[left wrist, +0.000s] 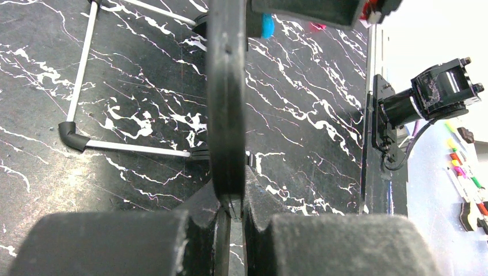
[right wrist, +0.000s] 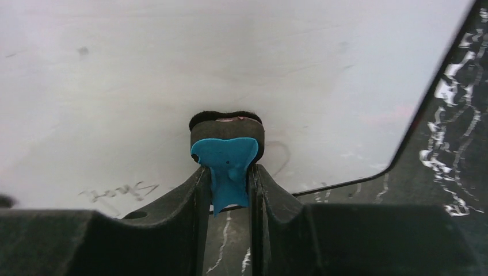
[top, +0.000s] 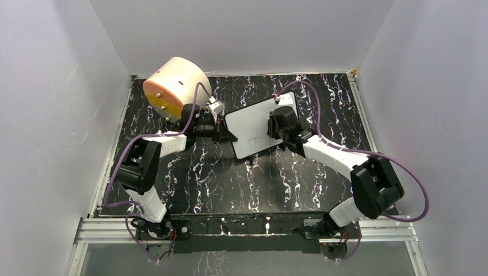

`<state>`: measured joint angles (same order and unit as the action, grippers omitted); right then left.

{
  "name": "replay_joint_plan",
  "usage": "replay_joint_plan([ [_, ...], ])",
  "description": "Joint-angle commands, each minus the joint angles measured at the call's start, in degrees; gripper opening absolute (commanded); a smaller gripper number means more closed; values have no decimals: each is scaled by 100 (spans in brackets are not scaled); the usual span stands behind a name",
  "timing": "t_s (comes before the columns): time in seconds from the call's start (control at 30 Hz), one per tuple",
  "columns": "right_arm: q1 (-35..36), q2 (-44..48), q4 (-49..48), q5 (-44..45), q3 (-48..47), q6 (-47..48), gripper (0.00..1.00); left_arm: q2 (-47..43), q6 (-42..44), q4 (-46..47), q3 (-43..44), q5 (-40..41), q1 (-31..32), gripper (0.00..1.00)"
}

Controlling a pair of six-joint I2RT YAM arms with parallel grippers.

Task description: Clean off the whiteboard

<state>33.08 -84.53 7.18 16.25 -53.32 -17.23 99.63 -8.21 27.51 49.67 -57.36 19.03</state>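
The whiteboard (top: 248,127) is held off the black marble table, tilted, with faint handwriting (top: 251,138) near its lower edge. My left gripper (top: 228,134) is shut on its left edge; in the left wrist view the board shows edge-on as a black rim (left wrist: 225,103) clamped between my jaws (left wrist: 233,208). My right gripper (top: 275,124) is shut on a blue eraser (right wrist: 224,164) whose black felt pad (right wrist: 225,117) presses on the board's white face (right wrist: 230,57). Faint writing (right wrist: 118,192) lies left of the eraser. The eraser's blue also peeks out in the left wrist view (left wrist: 267,26).
A large cream cylinder with an orange face (top: 172,86) lies at the back left, close behind my left wrist. A white wire frame with a black corner (left wrist: 72,135) sticks out from the board's back. White walls enclose the table. Markers (left wrist: 460,172) lie beyond the table's edge.
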Motion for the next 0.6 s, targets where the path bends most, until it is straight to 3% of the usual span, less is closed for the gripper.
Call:
replay_joint_plan([
  [0.0, -344, 94, -275, 434, 29, 75, 14, -76, 285, -400, 12, -3, 128, 0],
  [0.27, -80, 175, -1020, 276, 859, -141, 14, -37, 248, -336, 2, -20, 136, 0],
  [0.4, 287, 125, -1293, 248, 924, -97, 14, -54, 247, -351, 2, -17, 137, 0],
  [0.57, 241, 85, -1481, 149, 726, 253, 13, -76, 284, -399, -10, -14, 141, 0],
])
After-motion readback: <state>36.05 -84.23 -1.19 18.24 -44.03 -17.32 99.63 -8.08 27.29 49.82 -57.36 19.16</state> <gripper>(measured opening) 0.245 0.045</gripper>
